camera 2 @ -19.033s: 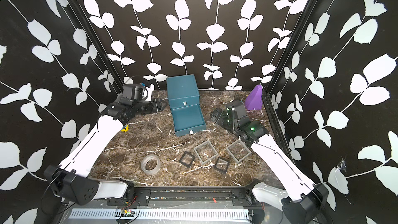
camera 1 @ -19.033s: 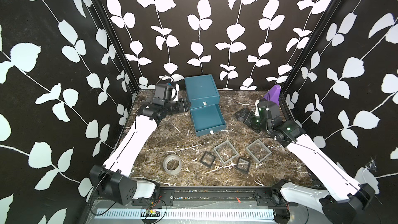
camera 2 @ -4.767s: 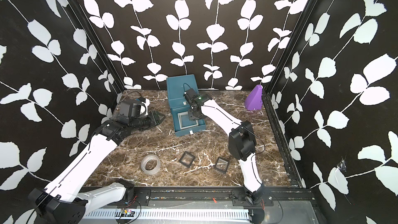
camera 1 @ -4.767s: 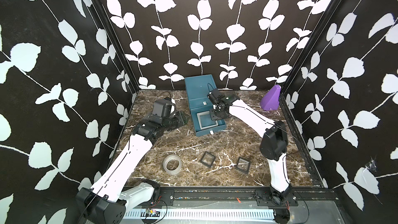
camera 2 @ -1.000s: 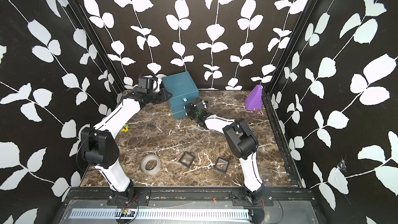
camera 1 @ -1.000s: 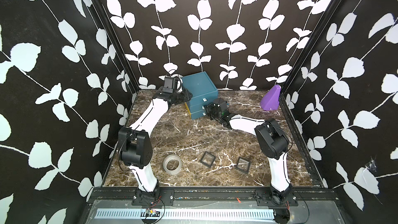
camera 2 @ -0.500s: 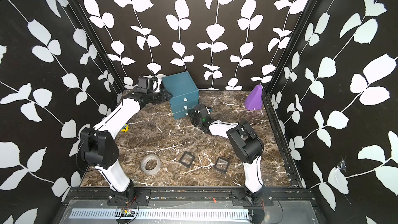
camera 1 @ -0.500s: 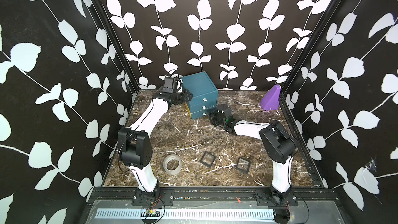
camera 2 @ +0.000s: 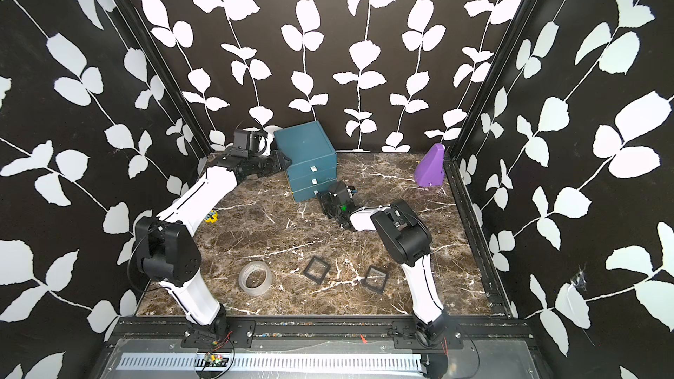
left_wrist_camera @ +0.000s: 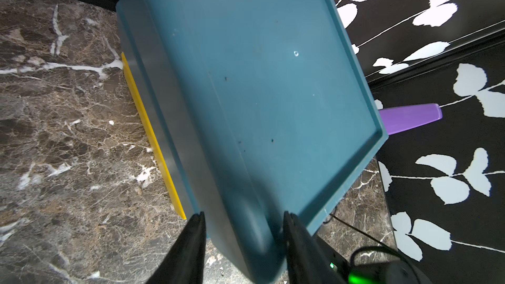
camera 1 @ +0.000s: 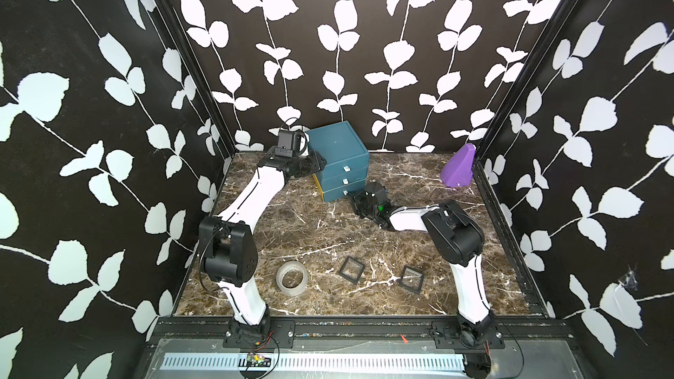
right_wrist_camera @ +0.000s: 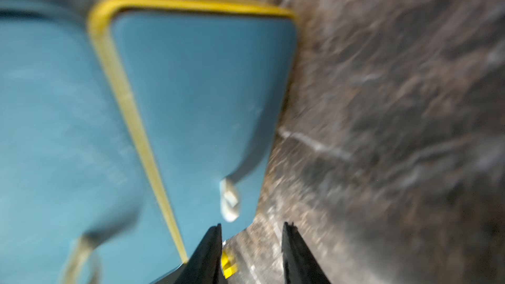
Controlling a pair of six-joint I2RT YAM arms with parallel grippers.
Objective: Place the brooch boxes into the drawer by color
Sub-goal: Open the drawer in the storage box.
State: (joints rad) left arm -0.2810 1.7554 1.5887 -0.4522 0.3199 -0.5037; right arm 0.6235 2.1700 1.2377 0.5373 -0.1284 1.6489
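Note:
The teal drawer stands at the back with all three drawers pushed in. My left gripper is open at its left front corner, and that corner sits between the fingers. My right gripper is low on the table before the bottom drawer, open and empty, just short of the white pull tab. Two black brooch boxes lie flat near the front, also in a top view. No other brooch boxes are in view.
A clear tape roll lies front left. A purple wedge leans in the back right corner. A small yellow scrap lies by the left arm. Patterned walls close in three sides.
My right gripper has drawn back a little from the chest's front and its jaws have parted. My left jaws have widened slightly at the chest's corner; the arm has stayed put.

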